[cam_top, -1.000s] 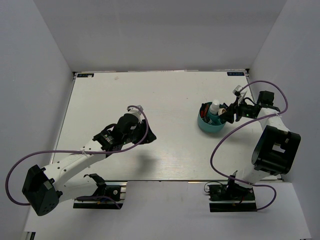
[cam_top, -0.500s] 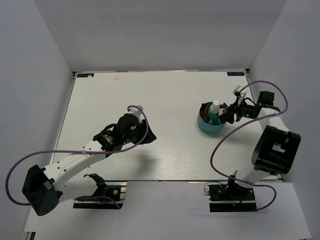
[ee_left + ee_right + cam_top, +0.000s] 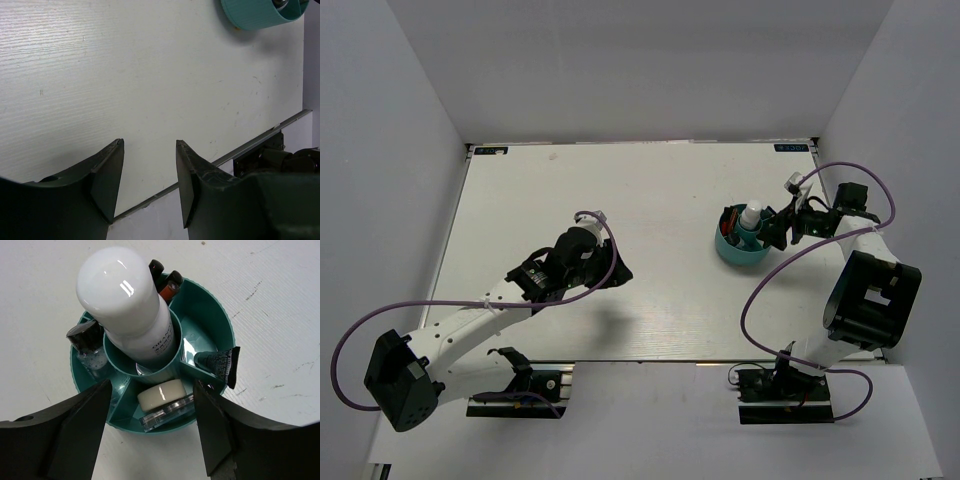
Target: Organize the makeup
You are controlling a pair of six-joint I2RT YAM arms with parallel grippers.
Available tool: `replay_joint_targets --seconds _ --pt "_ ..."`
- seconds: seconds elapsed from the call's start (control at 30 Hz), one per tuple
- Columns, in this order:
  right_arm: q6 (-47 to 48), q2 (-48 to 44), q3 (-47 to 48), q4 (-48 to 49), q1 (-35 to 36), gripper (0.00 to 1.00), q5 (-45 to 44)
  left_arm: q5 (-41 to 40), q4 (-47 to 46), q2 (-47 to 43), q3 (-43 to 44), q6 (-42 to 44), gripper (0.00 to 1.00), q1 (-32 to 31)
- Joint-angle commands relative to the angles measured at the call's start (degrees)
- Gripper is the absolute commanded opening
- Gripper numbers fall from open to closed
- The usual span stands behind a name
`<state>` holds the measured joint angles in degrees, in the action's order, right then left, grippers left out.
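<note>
The teal cup [image 3: 739, 250] stands at the table's right and holds the makeup. In the right wrist view the white bottle [image 3: 125, 305] stands upright in the cup's [image 3: 220, 315] middle well. Round it are the red-black pencil [image 3: 170, 285], the short black tube [image 3: 217, 362], the round beige compact [image 3: 161, 394] on a clear-edged palette [image 3: 167, 412], and a small glittery bottle [image 3: 87, 347]. My right gripper [image 3: 152, 385] is open and empty just beside the cup's near rim [image 3: 772, 228]. My left gripper [image 3: 618, 272] is open and empty over bare table [image 3: 149, 142].
The table's front edge [image 3: 250, 145] runs close behind the left gripper. White walls enclose the table on three sides. The right arm's purple cable [image 3: 850, 170] loops above the cup's right side.
</note>
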<state>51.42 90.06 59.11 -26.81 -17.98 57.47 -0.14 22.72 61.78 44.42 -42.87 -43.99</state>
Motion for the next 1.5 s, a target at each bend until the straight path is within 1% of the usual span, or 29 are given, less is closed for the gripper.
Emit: replay_joint_targets --seconds 0.0,0.13,0.33,0.63,0.77,0.8,0.83,0.87,0.93,0.97,1.0,1.03,1.1,1.13,1.27,1.33,1.4,1.43,1.47 --pt "1.1 -0.2 0.8 -0.5 -0.3 0.72 1.1 -0.2 0.5 -0.7 1.7 0.3 0.56 -0.1" --pt "1.2 -0.3 0.9 -0.7 -0.4 0.73 1.3 -0.2 0.4 -0.7 1.7 0.2 0.56 -0.1" --pt "4.3 -2.0 2.3 -4.6 -1.2 0.73 2.0 -0.4 0.5 -0.8 1.8 0.3 0.56 -0.1" --pt "12.7 -6.0 3.3 -15.5 -4.0 0.73 1.8 -0.2 0.1 -0.7 1.7 0.4 0.56 -0.1" --pt "16.8 -10.2 3.4 -20.9 -5.7 0.74 1.3 -0.4 0.4 -1.0 1.7 0.6 0.57 -0.1" --pt "15.0 -11.3 3.3 -20.9 -5.8 0.78 0.8 -0.6 0.4 -1.0 1.7 0.7 0.59 -0.1" --pt "12.2 -12.4 2.7 -19.5 -5.8 0.89 0.2 -0.7 0.6 -1.0 1.8 0.7 0.61 -0.1" --pt "9.3 -14.6 2.4 -17.9 -5.8 0.89 -0.6 -0.8 0.6 -1.0 1.9 0.9 0.66 -0.1" --pt "3.5 -17.4 2.4 -16.4 -5.8 0.89 -0.1 -0.8 0.8 -0.8 2.2 1.2 0.72 -0.1" --pt "1.8 -17.9 2.7 -16.3 -5.8 0.89 0.4 -0.7 0.7 -0.8 2.3 1.4 0.77 -0.1" --pt "-0.7 -18.3 2.8 -15.8 -5.7 0.89 0.6 -0.7 0.9 -0.7 2.7 1.5 0.79 -0.1" --pt "-6.5 -19.2 3.4 -14.6 -5.5 0.89 0.8 -0.7 1.1 -0.5 2.9 1.7 0.80 -0.1" --pt "-12.4 -19.5 3.6 -13.3 -5.4 0.89 0.7 -0.7 1.5 0.0 3.7 2.1 0.83 -0.1" --pt "-18.4 -19.5 4.0 -12.1 -5.4 0.89 -0.4 -0.6 1.7 0.1 4.1 2.4 0.84 -0.1" --pt "-30.3 -19.3 7.0 -11.2 -5.7 0.89 -7.1 -0.8 2.6 1.1 6.4 3.8 0.86 -0.1" --pt "-31.6 -18.7 8.6 -13.5 -5.8 0.89 -8.9 -1.0 2.6 1.3 7.2 4.2 0.87 -0.1" --pt "-31.9 -18.7 9.4 -14.4 -6.0 0.89 -8.3 -1.0 2.1 1.7 7.4 4.3 0.89 -0.1" --pt "-31.8 -19.1 9.1 -14.2 -6.3 0.89 -7.5 -0.7 1.9 1.7 7.6 4.2 0.89 -0.1" --pt "-33.0 -19.9 7.3 -11.9 -6.2 0.89 -7.5 -0.6 1.6 1.9 7.7 4.2 0.90 -0.1"
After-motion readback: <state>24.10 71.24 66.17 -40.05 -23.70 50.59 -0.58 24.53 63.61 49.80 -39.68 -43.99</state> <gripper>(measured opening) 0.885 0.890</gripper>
